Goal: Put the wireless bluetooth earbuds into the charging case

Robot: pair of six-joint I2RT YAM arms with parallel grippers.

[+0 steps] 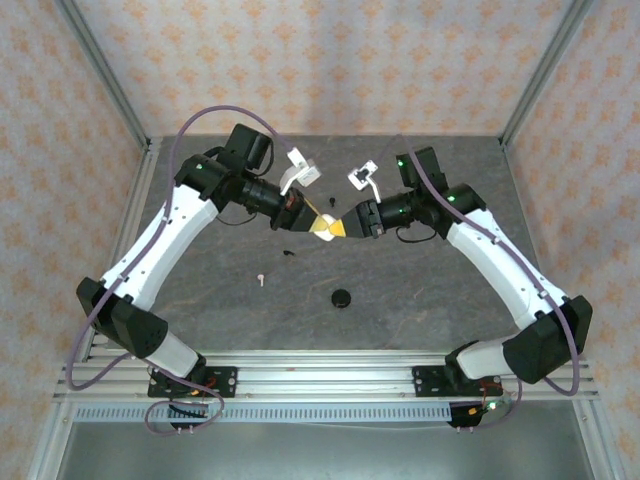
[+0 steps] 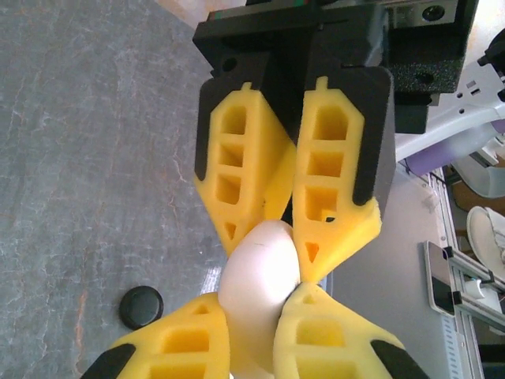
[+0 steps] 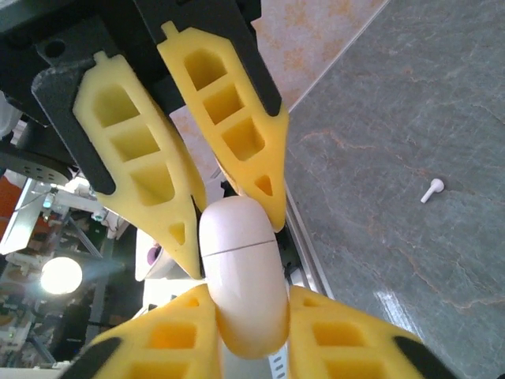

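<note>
A white, pill-shaped charging case (image 1: pixel 325 229) hangs above the table's middle, held from both sides. Its lid seam is closed in the right wrist view. My left gripper (image 1: pixel 312 222) is shut on one end of the case (image 2: pixel 264 276). My right gripper (image 1: pixel 346 226) is shut on the other end of the case (image 3: pixel 241 276). In each wrist view the other arm's yellow fingers (image 2: pixel 331 166) (image 3: pixel 229 126) press in from the top. One white earbud (image 1: pixel 261 278) with a short stem lies on the table (image 3: pixel 432 189). A tiny black earbud (image 1: pixel 289 251) lies near it.
A round black disc-like object (image 1: pixel 342 297) (image 2: pixel 141 306) sits on the grey stone-pattern table (image 1: pixel 420 300) in front of the grippers. Aluminium frame posts (image 1: pixel 105 80) stand at the back corners, and a rail (image 1: pixel 330 380) runs along the near edge.
</note>
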